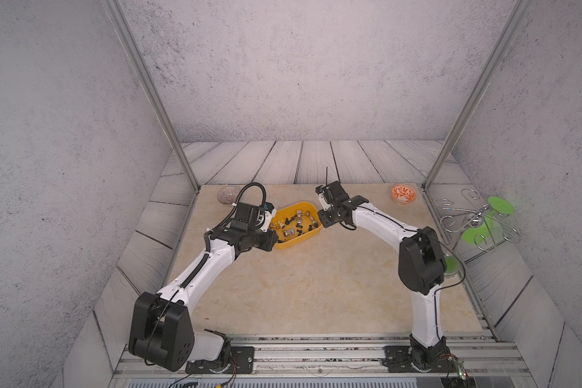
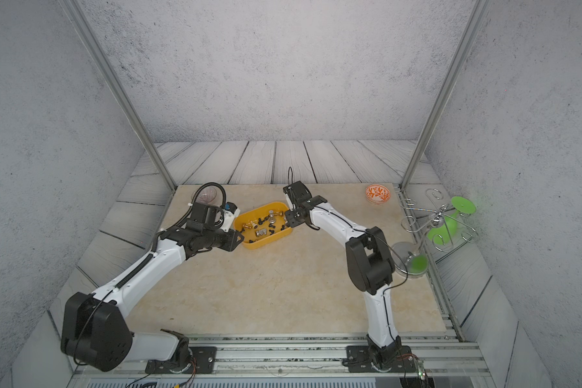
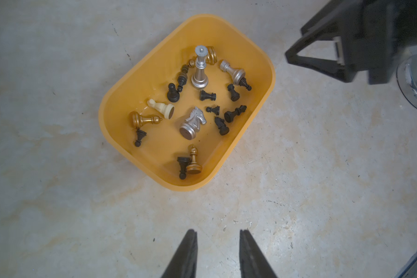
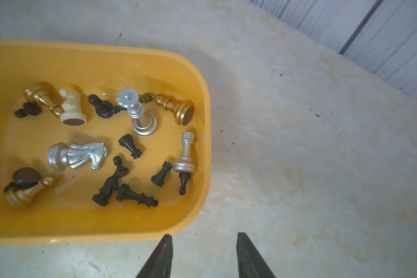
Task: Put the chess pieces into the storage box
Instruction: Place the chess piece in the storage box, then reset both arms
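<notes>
Where the beige table (image 1: 316, 285) reaches its far left corner, a clear ribbed bowl (image 1: 225, 195) sits partly hidden by the left arm (image 1: 209, 265); its contents cannot be made out. Mid-table, the storage box (image 1: 291, 245) holds the chess pieces (image 3: 207, 95). A tall silver piece (image 3: 199, 69) stands upright, while a silver knight (image 3: 193, 122) and a cream piece (image 3: 161, 108) lie on their sides among gold and small black ones. Far right sits an orange-patterned bowl (image 1: 403, 194). The left gripper (image 3: 218, 232) hangs over bare table beside the box, fingers parted, gripping nothing. The right gripper (image 4: 204, 234) hovers just beside the box's opposite end, its fingers likewise apart and empty.
</notes>
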